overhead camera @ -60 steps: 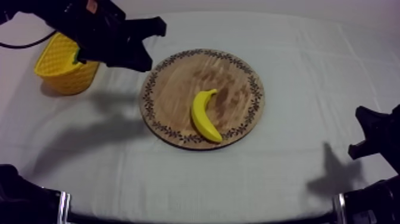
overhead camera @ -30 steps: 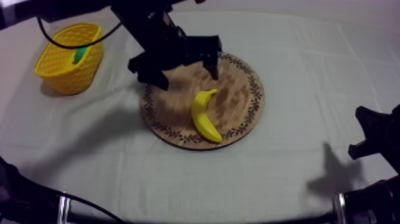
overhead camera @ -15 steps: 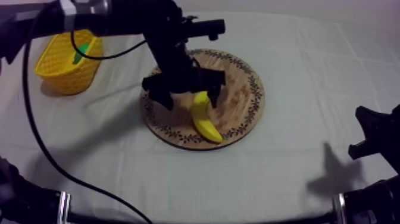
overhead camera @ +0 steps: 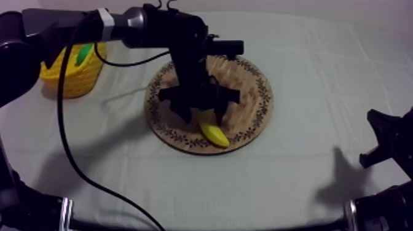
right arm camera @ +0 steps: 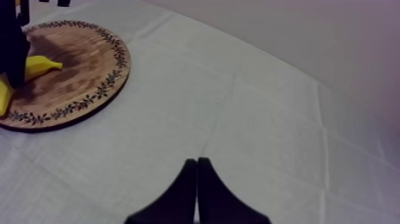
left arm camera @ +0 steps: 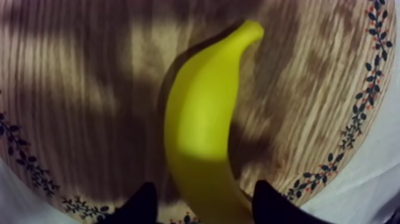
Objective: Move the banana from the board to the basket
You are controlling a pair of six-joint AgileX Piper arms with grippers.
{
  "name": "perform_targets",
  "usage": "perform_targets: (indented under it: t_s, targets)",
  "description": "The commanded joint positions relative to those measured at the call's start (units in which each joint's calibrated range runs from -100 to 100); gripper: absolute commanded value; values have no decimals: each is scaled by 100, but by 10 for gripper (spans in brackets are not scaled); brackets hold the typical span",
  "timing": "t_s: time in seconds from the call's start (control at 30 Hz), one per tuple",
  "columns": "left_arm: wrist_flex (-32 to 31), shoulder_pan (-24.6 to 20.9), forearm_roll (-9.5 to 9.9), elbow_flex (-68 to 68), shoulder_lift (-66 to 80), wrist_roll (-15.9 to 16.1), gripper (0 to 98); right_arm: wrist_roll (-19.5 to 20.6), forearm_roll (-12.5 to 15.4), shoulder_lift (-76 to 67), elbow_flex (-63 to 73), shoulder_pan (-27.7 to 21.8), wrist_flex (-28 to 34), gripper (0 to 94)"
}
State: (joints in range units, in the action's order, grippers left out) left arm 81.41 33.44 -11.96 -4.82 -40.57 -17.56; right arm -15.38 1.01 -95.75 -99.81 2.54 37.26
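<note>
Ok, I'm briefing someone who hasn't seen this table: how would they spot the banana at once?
Find the round wooden board with the patterned rim in the middle of the table. The banana lies on its near half, with the left end effector open astride it. Unlike the yellow basket at far left, it is curved, smooth and on the board.

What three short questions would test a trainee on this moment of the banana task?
1. True or false: the banana lies beside the wooden board, not on it.
2. The left gripper is: A) shut on the banana; B) open, one finger at each side of the banana; C) shut on nothing.
3. Fill in: the right gripper is ____.

Key: 1 false, it lies on the board; 2 B; 3 shut.
</note>
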Motion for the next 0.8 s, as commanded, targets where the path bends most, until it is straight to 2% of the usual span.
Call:
perform_targets:
  t_s: [0.0, 0.17, 0.33, 0.47, 0.77]
  targets:
    - [70, -10, -3, -21, -48, 14, 440, -14, -1, 0, 3, -1, 0, 3]
    - [295, -16, -11, -116, -150, 41, 294, 0, -1, 0, 3, -1, 0, 3]
    - [478, 4, 48, -210, -74, 14, 238, 104, -1, 0, 3, -1, 0, 3]
    - [637, -45, 212, -218, 266, -75, 227, 213, -1, 0, 3, -1, 0, 3]
    - [1096, -392, 723, 113, 1615, -246, 216, 311, -1, 0, 3, -1, 0, 3]
